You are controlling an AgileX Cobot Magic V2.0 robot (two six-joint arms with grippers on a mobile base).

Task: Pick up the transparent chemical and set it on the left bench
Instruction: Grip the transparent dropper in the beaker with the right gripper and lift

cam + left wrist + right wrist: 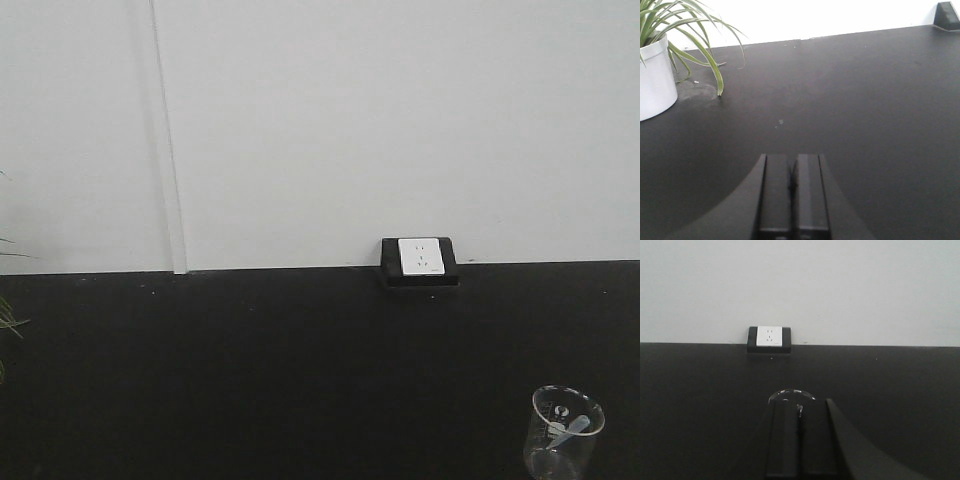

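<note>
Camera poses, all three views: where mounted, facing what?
Front: before the black benchtop, facing the white wall socket; clear glass beaker lower right; no robot parts.
Left wrist: behind shut left jaws, facing a white-potted green plant.
Right wrist: behind shut right jaws, facing socket, beaker rim ahead.
Front and right wrist share socket and beaker.

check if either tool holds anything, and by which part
Nothing is held. The left tool and right tool are both shut empty; the beaker stands free on the bench.
</note>
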